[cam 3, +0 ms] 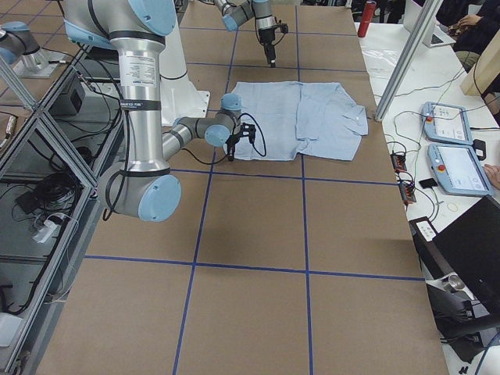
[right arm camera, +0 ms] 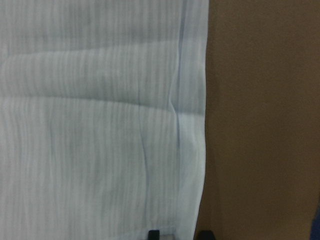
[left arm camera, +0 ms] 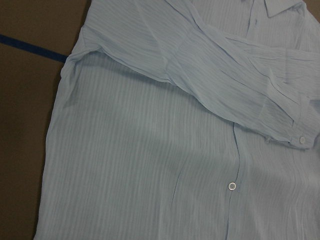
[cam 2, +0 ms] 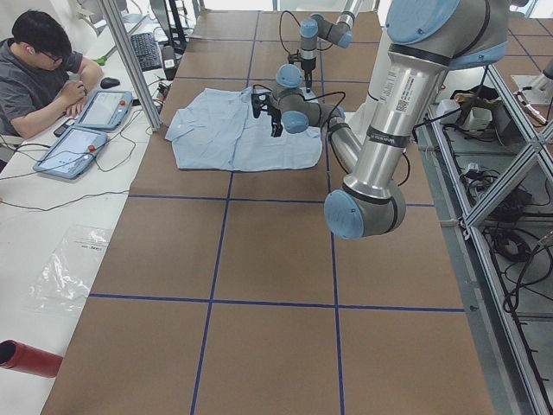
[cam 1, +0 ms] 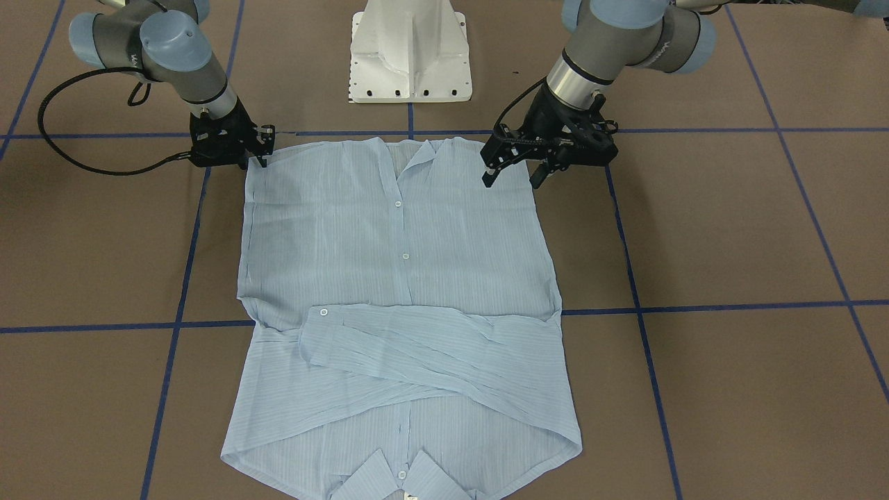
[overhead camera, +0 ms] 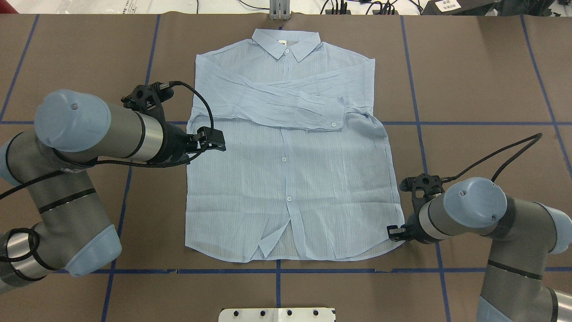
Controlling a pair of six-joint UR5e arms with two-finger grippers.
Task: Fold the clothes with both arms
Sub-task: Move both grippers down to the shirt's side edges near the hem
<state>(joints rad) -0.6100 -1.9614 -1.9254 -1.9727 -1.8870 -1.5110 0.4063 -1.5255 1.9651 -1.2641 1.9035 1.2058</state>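
The light-blue striped shirt (cam 1: 396,278) lies flat, button side up, on the brown table, collar (overhead camera: 286,42) at the far side, both sleeves crossed over the chest. My left gripper (cam 1: 512,179) hangs open well above the left side of the shirt's body, with nothing between its fingers; the left wrist view shows only the shirt (left arm camera: 150,165). My right gripper (cam 1: 262,158) is low at the right hem corner. In the right wrist view its fingertips (right arm camera: 153,234) stand slightly apart, astride the shirt's side edge (right arm camera: 192,125).
The white pedestal base (cam 1: 410,52) stands behind the hem. Blue tape lines (cam 1: 729,305) cross the brown table. A person (cam 2: 39,69) sits at a side table with two tablets (cam 2: 86,125); a red cylinder (cam 2: 26,359) lies at the near corner.
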